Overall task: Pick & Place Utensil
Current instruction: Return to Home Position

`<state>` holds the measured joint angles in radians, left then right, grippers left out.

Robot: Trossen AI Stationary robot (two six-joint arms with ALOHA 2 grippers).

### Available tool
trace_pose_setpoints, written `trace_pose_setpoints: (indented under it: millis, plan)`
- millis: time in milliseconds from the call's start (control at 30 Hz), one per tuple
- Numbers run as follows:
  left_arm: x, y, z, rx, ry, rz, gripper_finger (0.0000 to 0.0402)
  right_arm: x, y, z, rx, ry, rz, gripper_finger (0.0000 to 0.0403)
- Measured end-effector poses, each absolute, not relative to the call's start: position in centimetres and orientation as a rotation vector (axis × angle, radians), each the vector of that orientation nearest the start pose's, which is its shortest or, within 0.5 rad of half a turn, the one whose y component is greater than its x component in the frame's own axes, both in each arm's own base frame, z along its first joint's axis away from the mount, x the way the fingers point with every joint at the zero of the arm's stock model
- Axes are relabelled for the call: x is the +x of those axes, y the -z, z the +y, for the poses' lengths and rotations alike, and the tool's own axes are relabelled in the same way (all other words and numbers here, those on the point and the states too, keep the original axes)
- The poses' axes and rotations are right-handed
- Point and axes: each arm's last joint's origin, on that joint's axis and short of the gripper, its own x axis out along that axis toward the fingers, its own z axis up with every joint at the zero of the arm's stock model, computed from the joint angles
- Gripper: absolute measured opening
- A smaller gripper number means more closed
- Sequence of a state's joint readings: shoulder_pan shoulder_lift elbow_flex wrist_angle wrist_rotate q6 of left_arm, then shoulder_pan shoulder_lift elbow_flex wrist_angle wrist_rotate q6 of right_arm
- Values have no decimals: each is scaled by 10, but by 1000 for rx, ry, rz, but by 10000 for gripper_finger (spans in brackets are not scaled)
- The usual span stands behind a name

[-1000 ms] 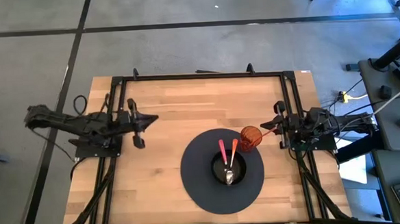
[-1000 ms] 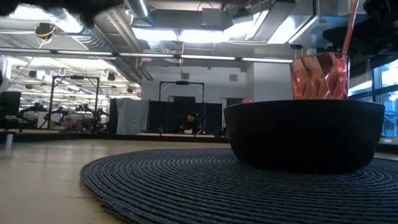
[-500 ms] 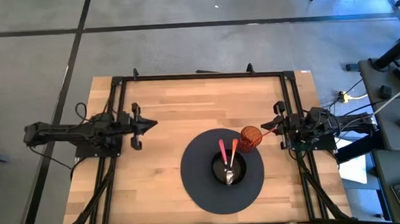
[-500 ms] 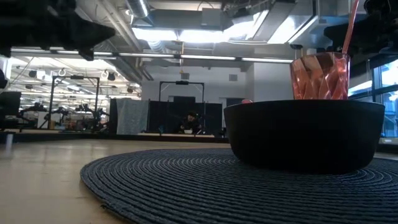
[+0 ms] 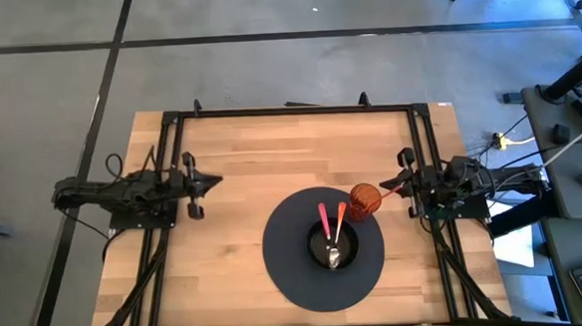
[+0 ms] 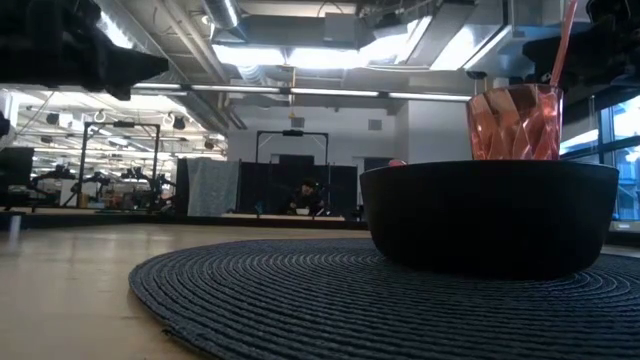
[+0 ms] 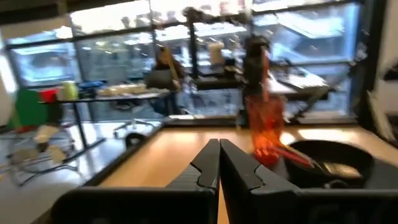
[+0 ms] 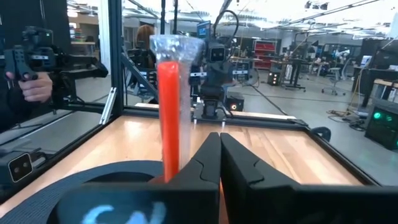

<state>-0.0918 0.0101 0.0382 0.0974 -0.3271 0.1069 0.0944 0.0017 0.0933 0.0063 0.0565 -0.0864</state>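
Note:
A black bowl (image 5: pixel 315 244) stands on a round dark woven mat (image 5: pixel 286 263). Two utensils, one with a pink handle (image 5: pixel 322 221) and one with an orange handle (image 5: pixel 341 218), rest with their heads in the bowl. Behind the bowl stands an orange-red faceted cup (image 5: pixel 364 201) (image 6: pixel 512 122). A red-handled utensil (image 8: pixel 169 112) stands in the cup and leans toward my right gripper. My right gripper (image 5: pixel 384 186) (image 8: pixel 219 155) is shut, just right of the cup, with nothing between its fingers. My left gripper (image 5: pixel 215 181) (image 7: pixel 219 163) is shut, above the table's left part.
Black metal frame rails (image 5: pixel 288 110) run along the table's far, left and right sides. Bare wood (image 5: pixel 251 165) lies between my left gripper and the mat. Beyond the table, a person's hand (image 8: pixel 28 87) holds a device, and a person (image 6: pixel 305 195) sits in the room.
My left arm has drawn back a little toward the table's left edge and come down, so its gripper now shows at the upper left of the low view. Its fingers have stayed shut. The bowl, cup and utensils have not moved.

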Motion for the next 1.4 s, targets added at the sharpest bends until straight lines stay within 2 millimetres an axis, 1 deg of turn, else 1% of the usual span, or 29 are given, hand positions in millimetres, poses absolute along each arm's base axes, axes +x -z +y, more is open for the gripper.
trace_pose_setpoints:
  millis: [67,200,367,667,767,900,1167,1400]
  plan:
    - [95,-180,1,93,-200,-93,3,90,-195,7,-75,-35,-96,1]
    - [96,-171,5,110,-228,-45,3,91,-194,7,-72,-36,-87,1]
    - [97,-170,5,123,-140,-42,3,91,-194,7,-75,-40,-88,2]
    - [97,-170,6,122,-130,-42,3,90,-195,7,-79,-39,-95,3]
    - [97,-170,6,134,-125,-41,3,91,-194,7,-55,-41,-87,4]
    - [97,-169,7,151,-153,-29,3,90,-194,7,-47,-42,-87,3]
    - [97,-170,7,142,-169,-30,6,91,-193,7,-52,-42,-69,34]
    - [97,-170,7,142,-170,-30,2,91,-192,7,-51,-42,-64,37]
